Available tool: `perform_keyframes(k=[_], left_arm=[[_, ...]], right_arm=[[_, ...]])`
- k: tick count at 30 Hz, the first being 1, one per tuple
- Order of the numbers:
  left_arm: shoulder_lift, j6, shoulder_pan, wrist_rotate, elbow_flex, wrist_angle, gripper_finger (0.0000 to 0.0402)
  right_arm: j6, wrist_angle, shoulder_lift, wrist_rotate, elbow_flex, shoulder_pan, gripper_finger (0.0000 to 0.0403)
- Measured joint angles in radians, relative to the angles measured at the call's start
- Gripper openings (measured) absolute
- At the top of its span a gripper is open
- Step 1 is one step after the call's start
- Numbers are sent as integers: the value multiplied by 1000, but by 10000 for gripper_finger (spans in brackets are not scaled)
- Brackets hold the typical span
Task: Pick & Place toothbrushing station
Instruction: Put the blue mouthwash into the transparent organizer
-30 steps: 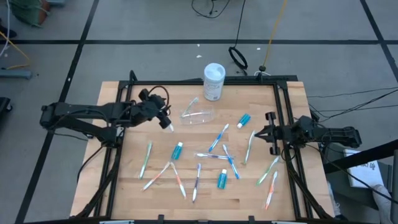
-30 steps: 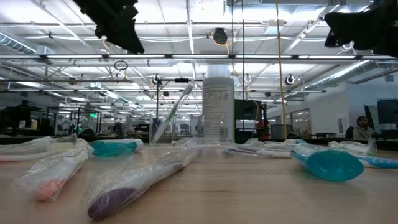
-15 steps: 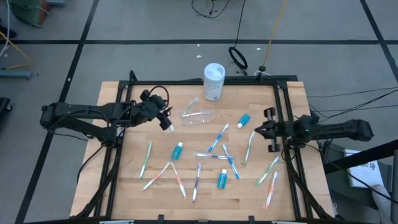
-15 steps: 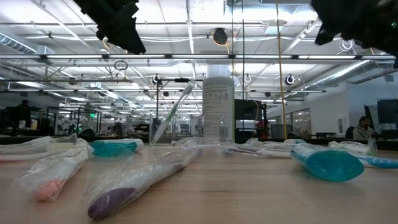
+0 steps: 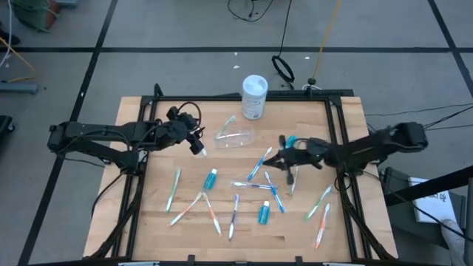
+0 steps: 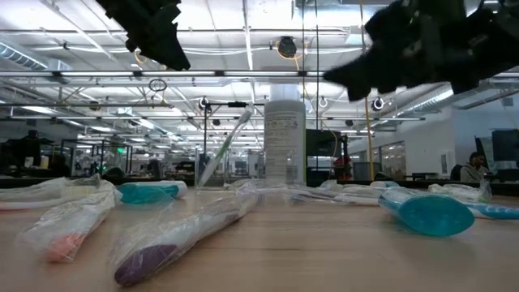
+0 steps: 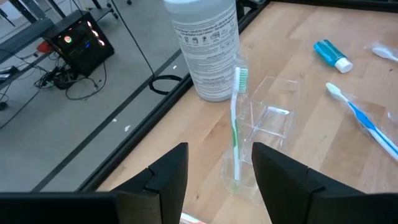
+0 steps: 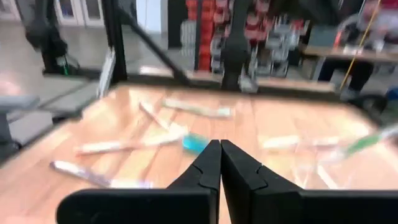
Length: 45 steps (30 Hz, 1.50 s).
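Bench: wooden bench (image 5: 148, 222) in a black frame, on a grey tiled floor; the low view shows a lit hall behind it.
Landmark: I take the white tub (image 5: 254, 96), standing upright at the bench's far edge, as my reference.
Clear cup: clear cup (image 5: 236, 136) lies tipped on its side on the bench, just in front of the tub and slightly to its left. In the left wrist view a green toothbrush (image 7: 236, 118) rests with its head toward the tub and its handle in the cup.
Toothbrushes: loose toothbrushes (image 5: 259, 164) lie scattered flat across the bench, well in front of the tub, several crossing one another; green, orange, blue and purple handles show.
Toothpaste: one teal tube (image 5: 290, 140) lies in front of the tub and to its right; two more (image 5: 211, 179) (image 5: 264, 213) lie farther from the tub among the brushes.
Left tool: left tool (image 5: 199, 146) hangs above the bench in front of the tub and to its left, just beside the cup. I see its fingers (image 7: 171, 174) spread apart with nothing between them.
Right tool: right tool (image 5: 270, 162) is over the brushes, in front of the tub and a little to its right. I see its fingers (image 8: 208, 171) pressed together, holding nothing.
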Motion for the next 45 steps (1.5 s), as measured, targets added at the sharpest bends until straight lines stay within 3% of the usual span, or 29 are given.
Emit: perform_keyframes(k=[9, 15, 28, 45], left_arm=[[0, -47, 0, 64, 0, -1, 184], [26, -91, 0, 245, 0, -1, 184], [249, -367, -31, 506, 0, -57, 184], [545, -616, -77, 523, 0, -22, 184]], right_arm=[[-32, 16, 178, 30, 13, 0, 4], [-33, 44, 183, 132, 14, -1, 4], [-50, 59, 183, 128, 14, -4, 4], [-61, 44, 183, 127, 14, -4, 4]])
